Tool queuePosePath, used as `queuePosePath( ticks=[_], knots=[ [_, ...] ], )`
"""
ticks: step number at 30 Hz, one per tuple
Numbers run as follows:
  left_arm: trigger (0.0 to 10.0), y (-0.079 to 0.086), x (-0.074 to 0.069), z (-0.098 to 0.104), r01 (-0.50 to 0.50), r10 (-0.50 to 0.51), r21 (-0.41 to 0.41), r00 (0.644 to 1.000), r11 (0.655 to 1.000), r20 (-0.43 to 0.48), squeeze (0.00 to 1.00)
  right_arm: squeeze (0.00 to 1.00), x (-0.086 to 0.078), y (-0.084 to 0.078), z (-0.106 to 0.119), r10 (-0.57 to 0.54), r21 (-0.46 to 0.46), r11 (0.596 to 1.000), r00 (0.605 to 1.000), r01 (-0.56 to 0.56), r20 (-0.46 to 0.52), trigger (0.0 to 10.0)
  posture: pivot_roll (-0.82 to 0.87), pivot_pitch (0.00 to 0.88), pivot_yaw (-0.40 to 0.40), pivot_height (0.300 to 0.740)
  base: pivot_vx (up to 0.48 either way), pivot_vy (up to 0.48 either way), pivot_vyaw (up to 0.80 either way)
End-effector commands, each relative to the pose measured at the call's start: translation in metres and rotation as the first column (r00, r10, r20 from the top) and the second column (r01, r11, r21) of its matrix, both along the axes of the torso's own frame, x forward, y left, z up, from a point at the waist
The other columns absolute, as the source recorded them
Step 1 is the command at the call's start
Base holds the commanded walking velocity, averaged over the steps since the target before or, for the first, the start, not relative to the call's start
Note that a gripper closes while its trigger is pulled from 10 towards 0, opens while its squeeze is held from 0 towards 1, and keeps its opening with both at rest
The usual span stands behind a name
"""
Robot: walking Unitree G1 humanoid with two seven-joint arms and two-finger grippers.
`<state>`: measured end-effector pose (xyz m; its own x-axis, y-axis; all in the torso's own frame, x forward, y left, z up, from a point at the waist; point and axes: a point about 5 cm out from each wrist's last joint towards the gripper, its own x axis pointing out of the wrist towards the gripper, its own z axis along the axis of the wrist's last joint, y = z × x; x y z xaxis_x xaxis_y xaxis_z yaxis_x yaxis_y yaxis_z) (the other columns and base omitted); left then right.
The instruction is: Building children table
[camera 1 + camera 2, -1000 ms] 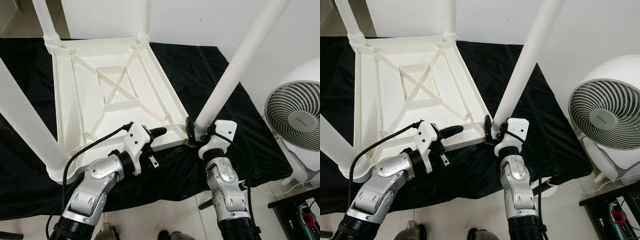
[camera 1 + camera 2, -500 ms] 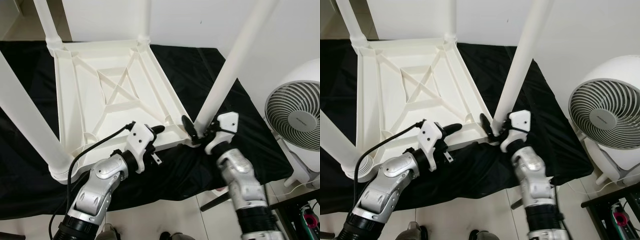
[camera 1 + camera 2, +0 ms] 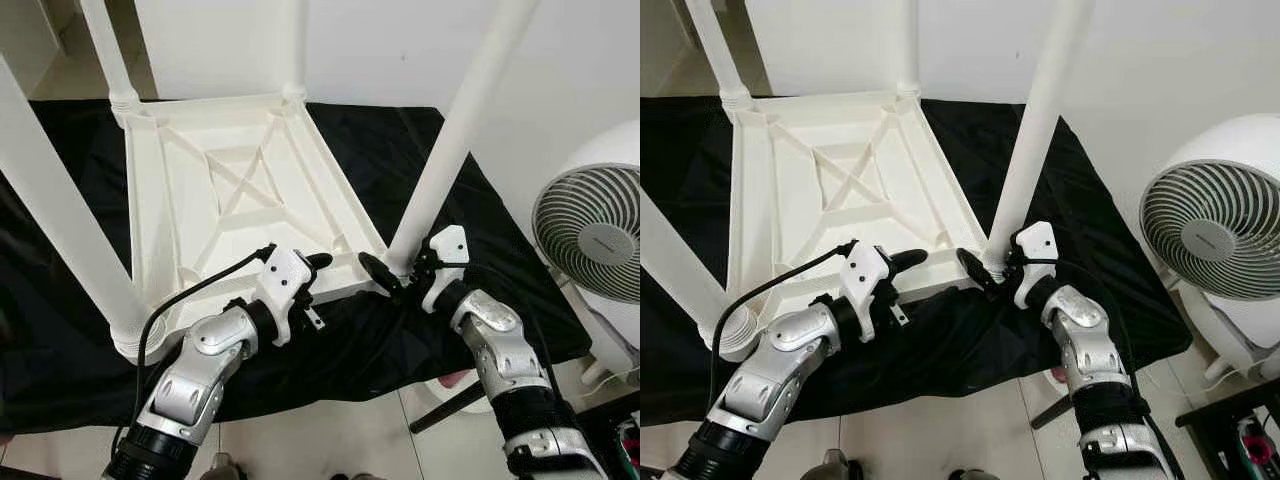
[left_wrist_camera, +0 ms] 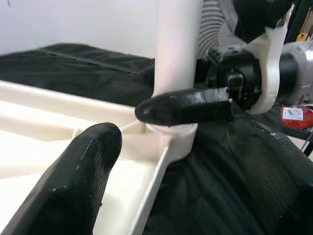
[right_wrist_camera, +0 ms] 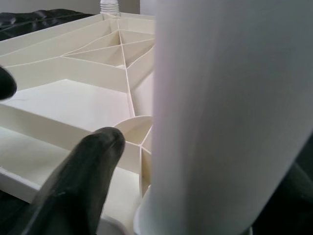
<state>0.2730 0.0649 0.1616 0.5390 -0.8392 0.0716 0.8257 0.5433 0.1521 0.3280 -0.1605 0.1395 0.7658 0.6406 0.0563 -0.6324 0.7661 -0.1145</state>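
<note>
A white plastic children's table (image 3: 230, 215) lies upside down on a black cloth (image 3: 360, 130), its ribbed underside facing up. Its near-right leg (image 3: 450, 150) stands in the corner socket, leaning slightly right. My right gripper (image 3: 397, 270) is open around that leg's base, one finger in front of the socket and the other behind the leg (image 5: 230, 107). My left gripper (image 3: 314, 290) is open at the table's near rim. One of its fingers (image 4: 73, 181) is over the inside and the other is outside, over the cloth.
Three more white legs (image 3: 60, 200) stand in the other corners. A white fan (image 3: 595, 240) sits on the floor to the right, close to my right arm. A white wall rises behind the table. Tiled floor (image 3: 330, 440) shows at the cloth's near edge.
My right arm has swung out to the right and its wrist has turned, while its gripper stays at the leg's base. The left gripper holds its place. The camera has shifted a little.
</note>
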Motion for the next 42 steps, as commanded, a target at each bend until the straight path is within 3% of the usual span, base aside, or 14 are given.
queuePosePath(
  ticks=[1, 21, 22, 23, 30, 33, 34, 35, 36, 37, 38, 39, 40, 42],
  knots=[
    [10.0, -0.006, -0.004, -0.001, 0.085, -0.085, 0.009, 0.996, 0.996, 0.005, 0.0, 0.0, 0.0, 0.004, -0.006, 0.032, -0.004, 0.999, 0.999, -0.032, -0.016, 0.0, 0.05, 0.009, -0.048, 0.74, 0.0, 0.0, 0.0],
    [10.0, -0.008, 0.0, -0.003, 0.11, -0.11, 0.009, 0.994, 0.994, -0.004, 0.0, 0.0, 0.004, -0.015, -0.008, -0.085, 0.053, 0.995, 0.996, 0.085, 0.01, 0.0, -0.02, 0.014, -0.017, 0.74, 0.0, 0.0, 0.0],
    [10.0, -0.008, 0.0, -0.004, 0.117, -0.117, 0.009, 0.993, 0.993, -0.005, 0.0, 0.0, 0.004, -0.016, -0.007, -0.115, 0.064, 0.991, 0.993, 0.114, 0.014, 4.1, -0.02, 0.014, -0.017, 0.74, 0.0, 0.0, 0.0],
    [10.0, -0.01, 0.0, -0.004, 0.123, -0.123, 0.01, 0.992, 0.992, -0.007, 0.0, 0.0, 0.004, -0.016, -0.005, -0.142, 0.082, 0.987, 0.99, 0.14, 0.021, 10.0, -0.04, 0.016, -0.008, 0.74, 0.0, 0.0, 0.0],
    [10.0, -0.012, 0.001, -0.005, 0.14, -0.14, 0.011, 0.99, 0.99, -0.012, 0.0, 0.0, 0.003, -0.015, -0.001, -0.211, 0.146, 0.968, 0.977, 0.204, 0.035, 10.0, -0.06, 0.019, 0.007, 0.74, 0.0, 0.0, 0.0],
    [10.0, -0.014, 0.001, -0.004, 0.156, -0.156, 0.006, 0.988, 0.988, -0.015, 0.0, 0.0, -0.003, -0.011, 0.0, -0.296, 0.217, 0.935, 0.954, 0.282, 0.038, 10.0, -0.07, 0.024, 0.017, 0.74, 0.0, 0.0, 0.0],
    [10.0, -0.015, 0.001, -0.004, 0.161, -0.161, 0.006, 0.987, 0.987, -0.017, 0.0, 0.28, -0.006, -0.01, 0.0, -0.346, 0.243, 0.913, 0.938, 0.328, 0.032, 10.0, -0.07, 0.024, 0.017, 0.74, 0.0, 0.0, 0.0],
    [10.0, -0.015, 0.001, -0.004, 0.161, -0.161, 0.006, 0.987, 0.987, -0.017, 0.0, 0.28, -0.006, -0.01, 0.0, -0.346, 0.243, 0.913, 0.938, 0.328, 0.032, 10.0, -0.07, 0.024, 0.017, 0.74, 0.0, 0.0, 0.0],
    [10.0, -0.016, 0.001, -0.004, 0.166, -0.165, 0.006, 0.986, 0.986, -0.017, 0.0, 0.89, -0.008, -0.01, -0.001, -0.39, 0.269, 0.889, 0.921, 0.37, 0.024, 10.0, -0.07, 0.024, 0.014, 0.74, 0.0, 0.0, 0.0],
    [10.0, -0.016, 0.0, -0.005, 0.169, -0.168, 0.007, 0.986, 0.986, -0.019, 0.0, 1.0, -0.011, -0.009, -0.001, -0.416, 0.301, 0.87, 0.909, 0.391, 0.019, 10.0, -0.07, 0.025, 0.01, 0.74, 0.0, 0.0, 0.0],
    [10.0, -0.015, -0.001, -0.005, 0.169, -0.169, 0.007, 0.985, 0.986, -0.021, 0.0, 1.0, -0.016, -0.008, -0.001, -0.473, 0.351, 0.826, 0.881, 0.442, 0.004, 10.0, -0.06, 0.025, 0.005, 0.74, 0.0, 0.0, 0.0],
    [10.0, -0.015, -0.001, -0.005, 0.169, -0.169, 0.007, 0.985, 0.986, -0.021, 0.0, 1.0, -0.016, -0.008, -0.001, -0.473, 0.351, 0.826, 0.881, 0.442, 0.004, 10.0, -0.06, 0.025, 0.005, 0.74, 0.0, 0.0, 0.0],
    [10.0, -0.015, -0.001, -0.005, 0.169, -0.168, 0.006, 0.985, 0.986, -0.025, 0.0, 1.0, -0.02, -0.008, 0.001, -0.539, 0.382, 0.779, 0.842, 0.497, 0.003, 10.0, -0.06, 0.026, 0.001, 0.74, 0.0, 0.0, 0.0],
    [10.0, -0.015, -0.001, -0.005, 0.169, -0.168, 0.006, 0.985, 0.986, -0.025, 0.0, 1.0, -0.02, -0.008, 0.001, -0.539, 0.382, 0.779, 0.842, 0.497, 0.003, 10.0, -0.06, 0.026, 0.001, 0.74, 0.0, 0.0, 0.0]
  ],
)
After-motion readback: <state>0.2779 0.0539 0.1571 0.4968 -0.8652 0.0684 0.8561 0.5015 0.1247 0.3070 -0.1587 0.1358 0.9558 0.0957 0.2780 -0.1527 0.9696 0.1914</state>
